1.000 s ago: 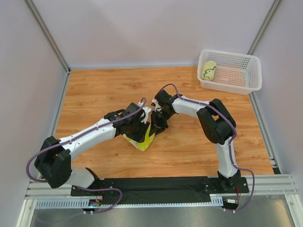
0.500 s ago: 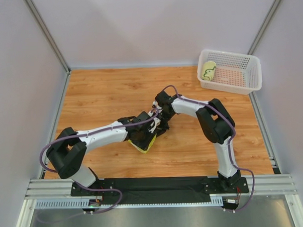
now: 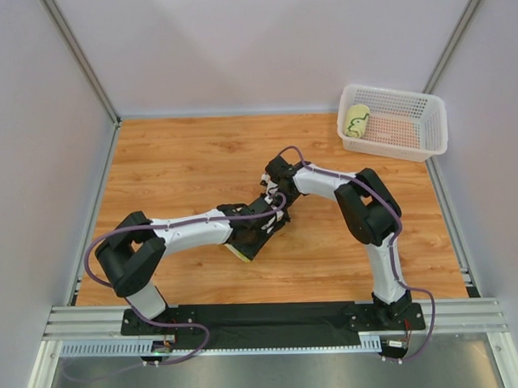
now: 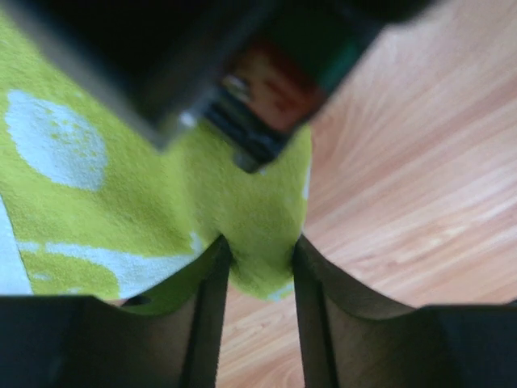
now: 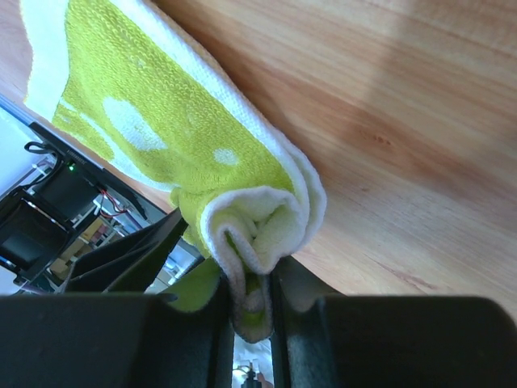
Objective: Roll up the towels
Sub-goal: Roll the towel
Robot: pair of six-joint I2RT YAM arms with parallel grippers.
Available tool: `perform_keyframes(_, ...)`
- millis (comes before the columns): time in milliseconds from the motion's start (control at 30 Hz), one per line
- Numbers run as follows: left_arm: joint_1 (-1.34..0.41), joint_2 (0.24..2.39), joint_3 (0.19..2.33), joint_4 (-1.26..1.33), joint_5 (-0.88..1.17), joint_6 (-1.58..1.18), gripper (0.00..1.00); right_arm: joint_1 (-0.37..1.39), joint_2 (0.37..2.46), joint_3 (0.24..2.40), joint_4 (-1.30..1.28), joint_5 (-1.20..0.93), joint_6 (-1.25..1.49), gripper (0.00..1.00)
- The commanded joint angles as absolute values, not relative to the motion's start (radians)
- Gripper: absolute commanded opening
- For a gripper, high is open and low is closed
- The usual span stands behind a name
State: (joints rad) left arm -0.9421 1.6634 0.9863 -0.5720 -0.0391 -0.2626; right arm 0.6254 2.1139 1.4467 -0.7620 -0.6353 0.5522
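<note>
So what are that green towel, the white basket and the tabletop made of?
The towel looks like terry cloth, matte, with a fuzzy looped pile up close. The basket seems moulded plastic, white, faintly glossy, its walls pierced in a regular grid. The tabletop shows orange-brown wood grain in planks, smooth; possibly laminate rather than solid wood.

White arms [image 3: 197,234] with black joints carry purple cables [image 3: 183,222].
</note>
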Motion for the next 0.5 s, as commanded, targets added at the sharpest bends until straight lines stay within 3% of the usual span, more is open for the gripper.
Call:
perform_keyframes(0,-0.948,1.738,0.948,-0.588,-0.049,-0.271,0.4,0.617,2.123,1.466,-0.787,-0.663,0.531,0.1)
perform_keyframes(233,-0.948,1.732,0.95,-0.594,-0.006,-0.264,0.09,0.571,2.14,1.466,-0.796,-0.684,0.505,0.14)
perform_keyframes(300,-0.946,1.712,0.956,-0.594,0.034,-0.264,0.03,0.555,2.143,1.471,-0.807,-0.681,0.492,0.19)
perform_keyframes(467,-0.934,1.674,0.998,-0.601,0.184,-0.272,0.0,0.523,2.155,1.474,-0.831,-0.66,0.471,0.33)
